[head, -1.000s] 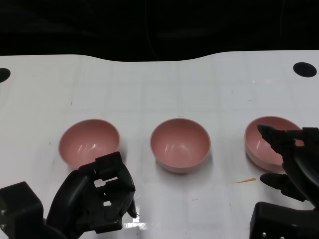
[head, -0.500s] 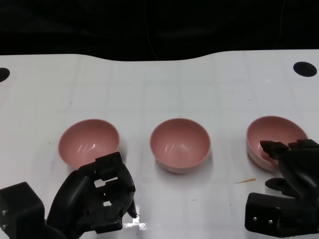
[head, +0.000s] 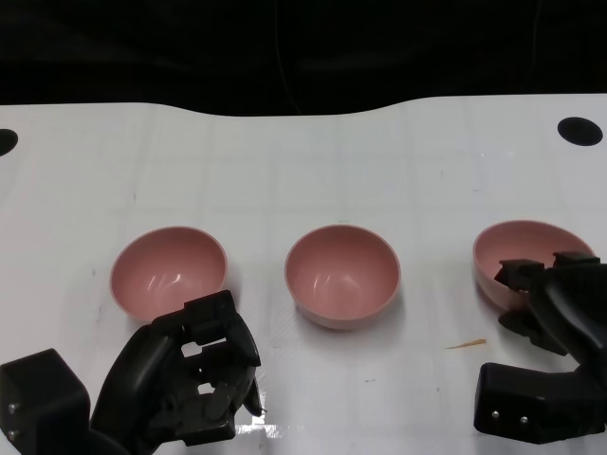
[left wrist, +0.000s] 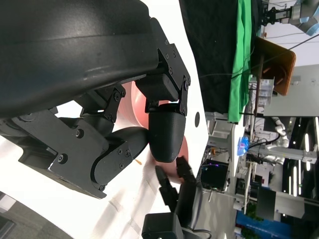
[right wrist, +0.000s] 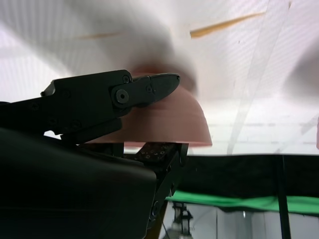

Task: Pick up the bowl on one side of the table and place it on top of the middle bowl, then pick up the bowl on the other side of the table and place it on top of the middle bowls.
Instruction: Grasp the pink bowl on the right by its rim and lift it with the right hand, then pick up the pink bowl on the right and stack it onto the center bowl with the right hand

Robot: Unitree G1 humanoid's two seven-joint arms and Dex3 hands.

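Observation:
Three pink bowls stand in a row on the white table (head: pixel 303 171): the left bowl (head: pixel 169 270), the middle bowl (head: pixel 341 275) and the right bowl (head: pixel 520 245). My right hand (head: pixel 560 308) is at the near rim of the right bowl, with fingers over the rim and others against the outer wall. In the right wrist view the right bowl (right wrist: pixel 172 119) sits pinched between those fingers (right wrist: pixel 124 94). My left hand (head: pixel 190 379) rests just in front of the left bowl with its fingers curled in and nothing in them.
A thin yellow-brown sliver (head: pixel 467 344) lies on the table between the middle and right bowls. Round black holes mark the far right corner (head: pixel 579 131) and the far left edge (head: pixel 5 142). Beyond the table's far edge is a black backdrop.
My right hand has drawn back and down, and its fingers have closed over the right bowl's near rim. That bowl has shifted slightly to the right. The left hand has not moved.

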